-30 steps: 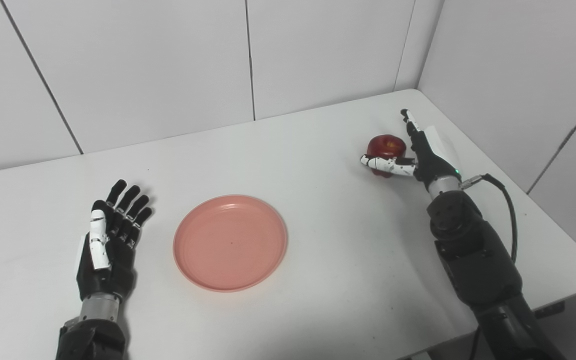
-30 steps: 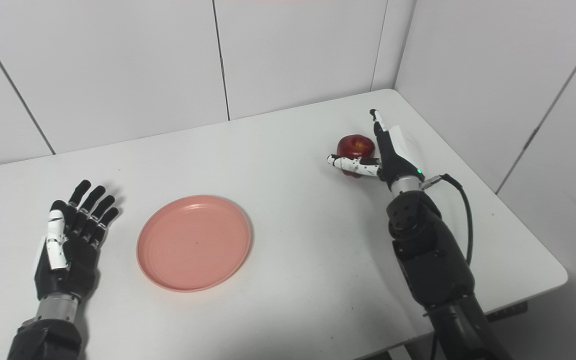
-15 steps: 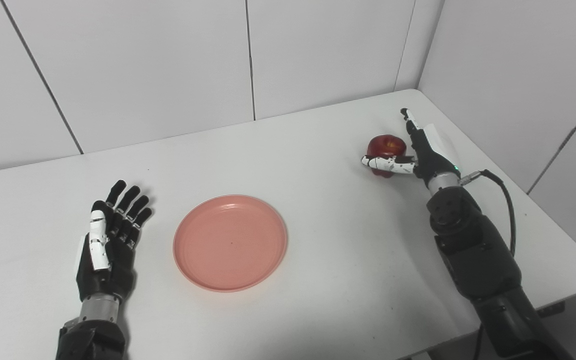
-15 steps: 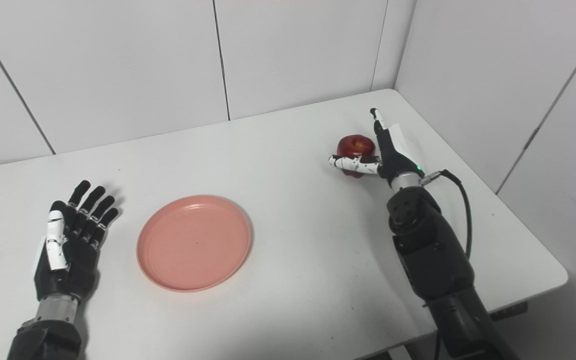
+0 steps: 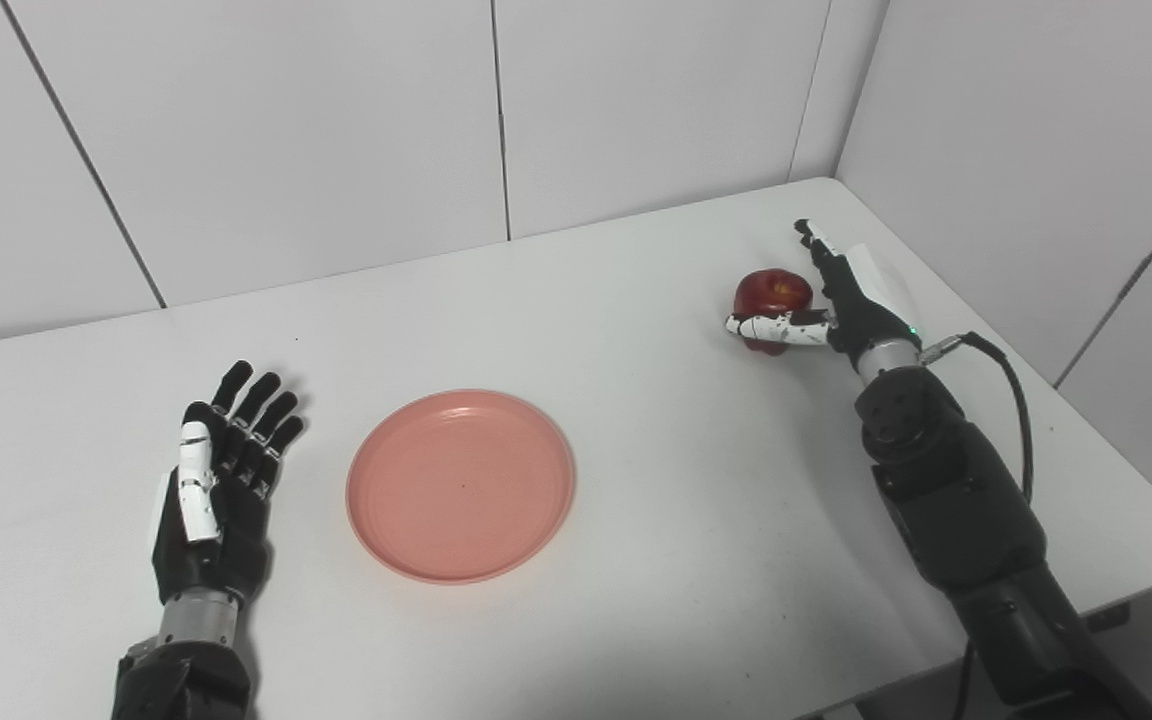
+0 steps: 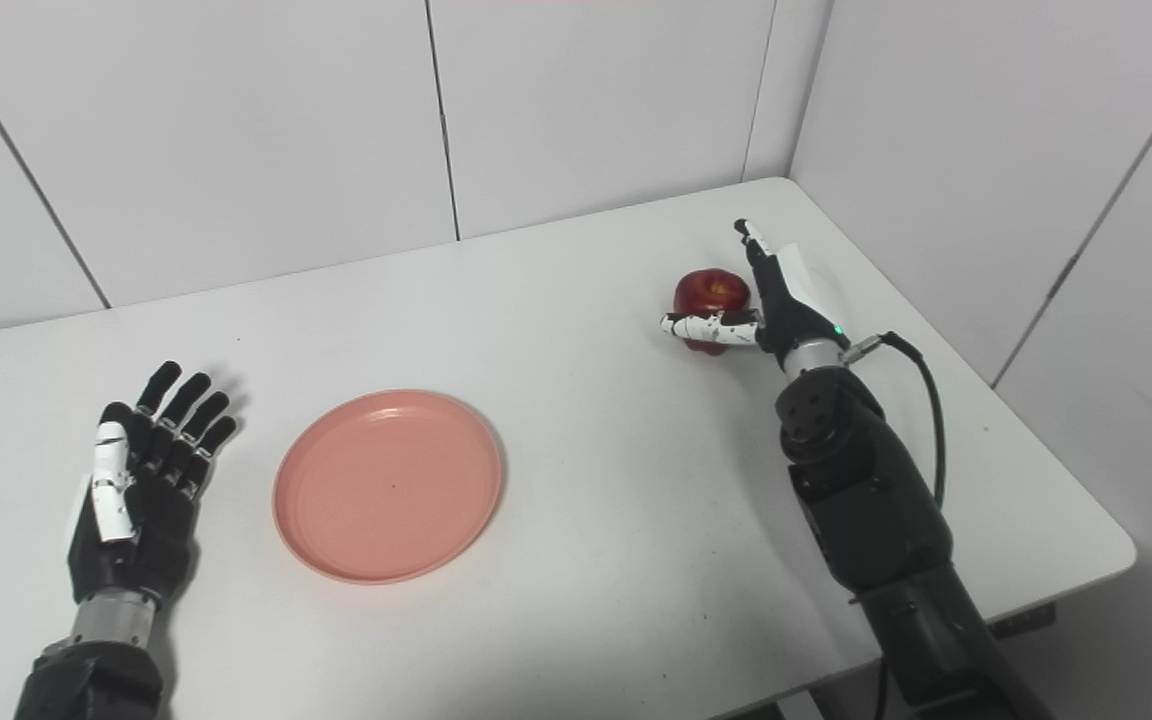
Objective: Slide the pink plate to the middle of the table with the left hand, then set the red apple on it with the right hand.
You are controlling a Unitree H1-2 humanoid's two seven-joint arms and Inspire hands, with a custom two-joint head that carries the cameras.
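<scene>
The bench (image 5: 636,480) is smooth, matt white. The plate (image 5: 461,485) looks like matt pink plastic with faint rings. The apple (image 5: 772,291) has glossy red skin. Both hands, left (image 5: 211,500) and right (image 5: 841,300), look like hard black-and-white plastic, with dull metal wrists.

A white desk (image 5: 636,300) fills a corner of the room. Pale panelled walls (image 5: 316,130) with thin dark seams rise behind and beside it, meeting past its far corner. Soft, even light falls throughout.
</scene>
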